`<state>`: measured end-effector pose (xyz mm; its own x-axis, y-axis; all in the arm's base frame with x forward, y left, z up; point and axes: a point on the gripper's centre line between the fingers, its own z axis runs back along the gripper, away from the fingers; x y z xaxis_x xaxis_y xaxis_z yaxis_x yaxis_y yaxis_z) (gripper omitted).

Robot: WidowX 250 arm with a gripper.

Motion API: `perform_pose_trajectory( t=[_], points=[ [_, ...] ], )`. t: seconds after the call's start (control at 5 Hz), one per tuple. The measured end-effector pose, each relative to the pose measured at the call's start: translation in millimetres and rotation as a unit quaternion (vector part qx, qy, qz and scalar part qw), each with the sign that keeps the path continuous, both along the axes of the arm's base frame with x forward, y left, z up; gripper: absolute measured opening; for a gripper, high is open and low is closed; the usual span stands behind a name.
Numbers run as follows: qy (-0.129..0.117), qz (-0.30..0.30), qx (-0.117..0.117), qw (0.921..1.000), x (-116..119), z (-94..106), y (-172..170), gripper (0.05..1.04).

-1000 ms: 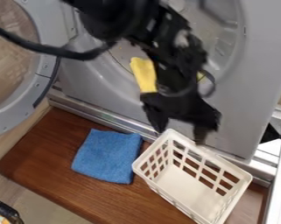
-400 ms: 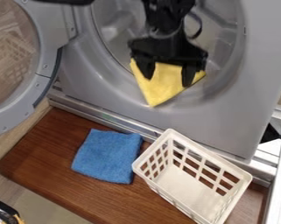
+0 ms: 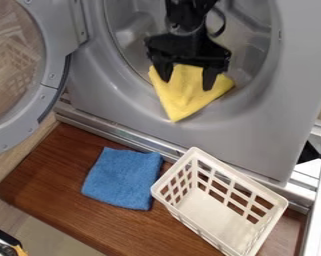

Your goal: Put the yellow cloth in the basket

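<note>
Shiny brown wood (image 3: 39,175) makes a flat board at the near side, and behind it stands a big grey machine (image 3: 273,135) with a wide round hole. Its round door (image 3: 52,82), with a see-through middle, is open on the left. One long metal strip (image 3: 132,136) runs between the board and the machine

On the middle of the board lies a blue, square, soft cloth (image 3: 124,177). Just to its right sits a white plastic basket (image 3: 213,212) with lots of square holes in its sides. It stands upright and is turned at a slant

At the far side, a black robot arm comes down from the top. Its black gripper (image 3: 187,82) is open, with two fingers (image 3: 208,79) spread wide in front of a bright yellow soft cloth (image 3: 183,102). I can't tell if they touch it. The yellow cloth hangs over the near edge of the round hole, one corner pointing down, well apart from the basket
</note>
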<state>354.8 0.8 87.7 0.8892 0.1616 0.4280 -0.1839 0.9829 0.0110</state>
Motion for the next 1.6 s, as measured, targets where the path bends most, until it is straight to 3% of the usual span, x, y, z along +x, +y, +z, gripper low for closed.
perform_pose_trajectory(
  t=[0.2,0.6,0.8,1.2,1.4,1.6],
  points=[
    [0.021,0.010,-0.002,0.9997,10.7,-17.7,6.8,1.001],
    [0.022,0.009,-0.016,0.9996,31.2,-37.6,7.9,1.001],
    [0.018,0.018,-0.011,0.9996,36.8,-42.5,8.8,0.947],
    [0.011,0.039,-0.009,0.9991,31.6,-47.2,4.3,0.351],
    [0.011,0.040,-0.010,0.9991,28.1,-45.9,3.2,0.150],
    [0.015,0.037,-0.012,0.9991,27.1,-46.5,0.2,0.059]
  ],
)
